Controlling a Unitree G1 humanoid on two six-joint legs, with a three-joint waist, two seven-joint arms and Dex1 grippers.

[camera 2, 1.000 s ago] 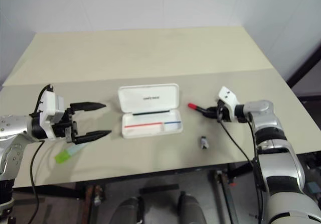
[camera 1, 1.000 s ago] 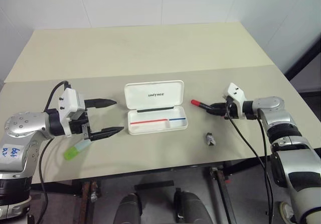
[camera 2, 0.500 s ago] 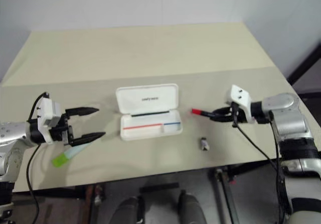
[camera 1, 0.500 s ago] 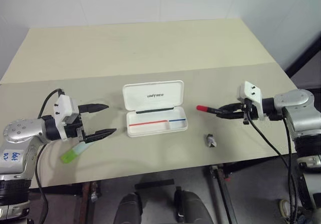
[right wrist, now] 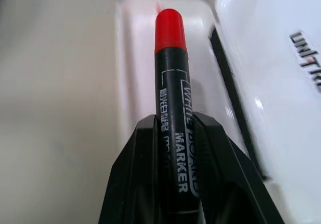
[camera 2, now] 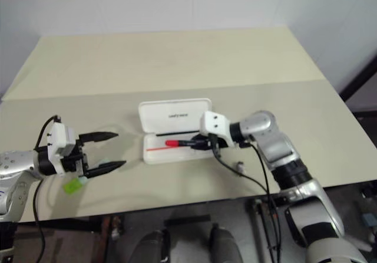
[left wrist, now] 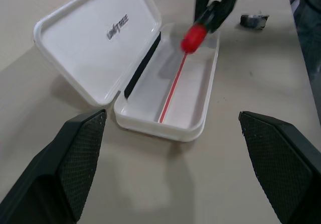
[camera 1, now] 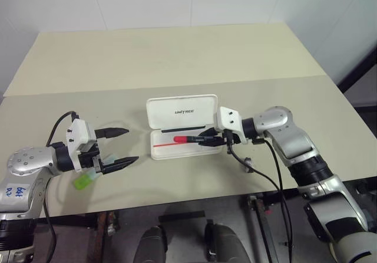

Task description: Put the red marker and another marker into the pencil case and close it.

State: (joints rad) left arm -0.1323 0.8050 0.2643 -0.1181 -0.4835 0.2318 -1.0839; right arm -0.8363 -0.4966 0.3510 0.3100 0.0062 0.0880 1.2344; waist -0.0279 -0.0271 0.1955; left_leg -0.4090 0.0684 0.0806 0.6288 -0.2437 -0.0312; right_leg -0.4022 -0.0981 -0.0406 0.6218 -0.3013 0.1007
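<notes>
The red marker hangs just over the open tray of the pencil case, lying along the tray's length with its red cap toward the left and its black barrel pinched in the right gripper, whose fingers are clamped tight on the barrel's rear half. From where I stand it looks lined up with the red stripe on the tray floor, so the step in hand is the drop, and I'd judge it best done by lowering a touch more until the barrel is nearly flat in the tray, keeping it parallel to the long walls and clear of the upright lid on the far side, then letting go gently so it doesn't roll or bounce over the near rim. The fingers should lift straight out rather than drag sideways, since the light case could slide on the table. Well off to the left, the pale green marker lies on the table at the near edge, with the left gripper poised just over and beside it, jaws spread wide and holding nothing. A small grey lump sits on the table to the near right of the case, under the right arm's cable.
</notes>
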